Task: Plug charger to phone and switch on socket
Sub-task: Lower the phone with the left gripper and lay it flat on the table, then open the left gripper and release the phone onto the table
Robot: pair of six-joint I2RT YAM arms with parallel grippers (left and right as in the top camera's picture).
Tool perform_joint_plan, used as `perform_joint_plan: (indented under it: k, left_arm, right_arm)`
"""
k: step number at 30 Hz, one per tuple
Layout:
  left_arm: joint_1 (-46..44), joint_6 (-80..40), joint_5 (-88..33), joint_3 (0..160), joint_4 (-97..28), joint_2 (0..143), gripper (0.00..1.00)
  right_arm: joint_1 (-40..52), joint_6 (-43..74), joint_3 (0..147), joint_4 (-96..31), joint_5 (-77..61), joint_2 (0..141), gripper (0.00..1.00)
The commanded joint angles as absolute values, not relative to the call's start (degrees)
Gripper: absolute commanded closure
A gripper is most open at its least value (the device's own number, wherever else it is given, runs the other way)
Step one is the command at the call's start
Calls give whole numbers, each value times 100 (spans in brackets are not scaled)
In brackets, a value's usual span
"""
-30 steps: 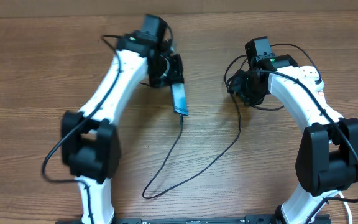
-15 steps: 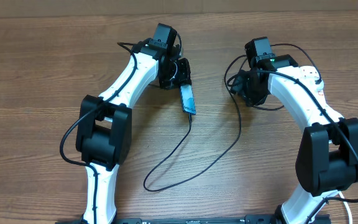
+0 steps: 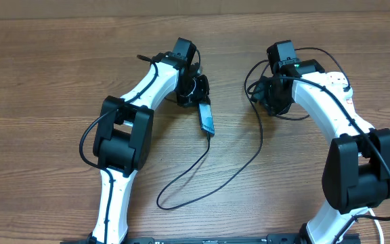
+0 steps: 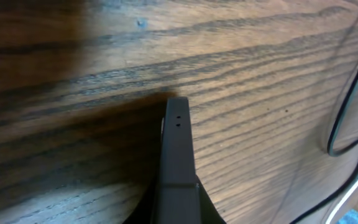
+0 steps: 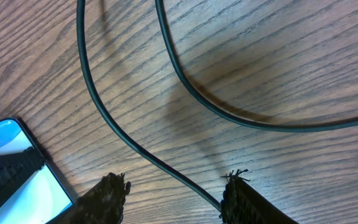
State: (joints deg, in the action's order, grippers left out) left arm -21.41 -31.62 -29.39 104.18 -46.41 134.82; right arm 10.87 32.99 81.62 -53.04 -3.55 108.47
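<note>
Right tool (image 5: 174,182) stood released, the charger (image 5: 81,37) cable running between its fingertips across the desk (image 3: 46,81). Left tool (image 4: 178,118) looked clenched on nothing, at the far end of the phone (image 3: 206,118). It lay flat, screen lit, the looping cable meeting its near end.

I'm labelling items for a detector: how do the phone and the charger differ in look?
The phone is a short, straight slab with a lit blue screen; the charger is thin, black and unlit. The phone occupies one spot; the charger sweeps in a wide loop. They meet at the phone's lower end.
</note>
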Motion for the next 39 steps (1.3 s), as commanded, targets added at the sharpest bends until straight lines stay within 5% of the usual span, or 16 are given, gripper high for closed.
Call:
perform_joint_plan:
  k: [1,25,31,39]
  left_arm:
    - [-2191,-2823,-3164,10429,-4737,13423,95]
    - [-2344,-2829,-2377,10429,-4842,13426,91]
    - [-2344,-2829,-2298,10429,-4856,13426,75]
    - [-2362,-2832,-2202,10429,-4882,13426,76]
  right_arm:
    - [1063,3273,8143,-5251,-261,10759,48]
    - [1066,3293,8143,-5282,-261,10759,48]
    - [1066,3293,8143,-5280,-261,10759,48]
    - [1066,3291,8143,-5280,-261,10759,47]
